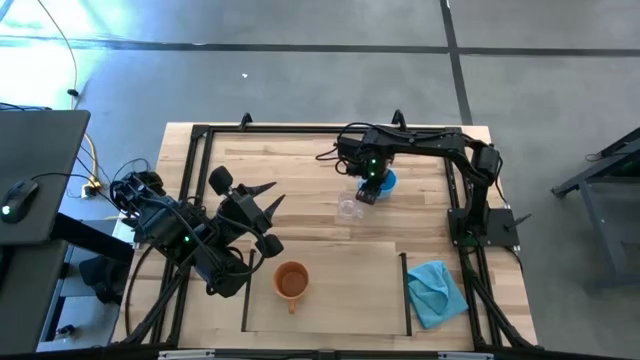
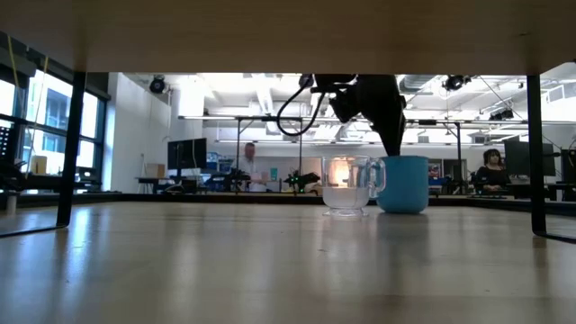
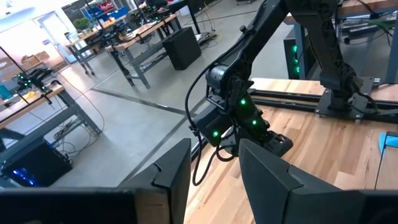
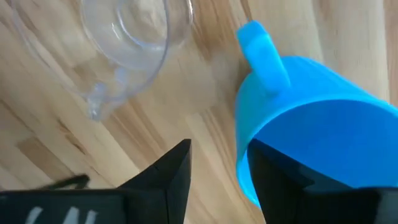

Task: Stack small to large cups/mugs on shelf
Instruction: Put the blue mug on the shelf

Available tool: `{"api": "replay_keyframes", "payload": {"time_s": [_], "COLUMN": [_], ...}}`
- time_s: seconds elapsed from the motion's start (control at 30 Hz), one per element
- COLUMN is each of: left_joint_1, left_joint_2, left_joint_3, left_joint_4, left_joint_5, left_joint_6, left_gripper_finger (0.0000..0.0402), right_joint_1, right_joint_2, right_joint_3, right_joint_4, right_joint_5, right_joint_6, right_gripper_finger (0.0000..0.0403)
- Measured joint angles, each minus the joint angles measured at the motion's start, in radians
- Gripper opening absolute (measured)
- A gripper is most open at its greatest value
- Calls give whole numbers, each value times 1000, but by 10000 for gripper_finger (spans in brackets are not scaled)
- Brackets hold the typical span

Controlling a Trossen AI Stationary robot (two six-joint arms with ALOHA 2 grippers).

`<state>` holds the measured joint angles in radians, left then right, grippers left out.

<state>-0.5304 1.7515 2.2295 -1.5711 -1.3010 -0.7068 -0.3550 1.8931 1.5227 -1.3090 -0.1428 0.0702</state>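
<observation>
A blue mug stands upright on the far part of the table, its handle toward the clear glass cup, which stands just beside it. My right gripper points down over the blue mug, open, with the mug's near wall between its fingers. The orange mug stands on the pale shelf near the front. My left gripper hangs open and empty above the table's left side, away from all the mugs. My right gripper comes at the blue mug from above, one finger inside it and the other outside its wall. Bare wood shows between the outer finger and the wall. Whether the inner finger touches the wall, I cannot tell. The mug stands on the table.
A teal cloth lies at the front right, beside the shelf's right black strip. A black frame runs round the table top. In the low view, people and work benches show in the room behind.
</observation>
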Motion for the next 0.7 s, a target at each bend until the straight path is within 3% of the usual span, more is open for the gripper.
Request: {"api": "replay_keyframes", "payload": {"time_s": [0.7], "left_joint_1": [0], "left_joint_2": [0], "left_joint_3": [0], "left_joint_4": [0], "left_joint_5": [0], "left_joint_6": [30], "left_gripper_finger": [124], "right_joint_1": [-54], "right_joint_2": [0], "right_joint_3": [0], "right_joint_4": [120], "right_joint_5": [1], "right_joint_6": [193], "right_gripper_finger": [149]}}
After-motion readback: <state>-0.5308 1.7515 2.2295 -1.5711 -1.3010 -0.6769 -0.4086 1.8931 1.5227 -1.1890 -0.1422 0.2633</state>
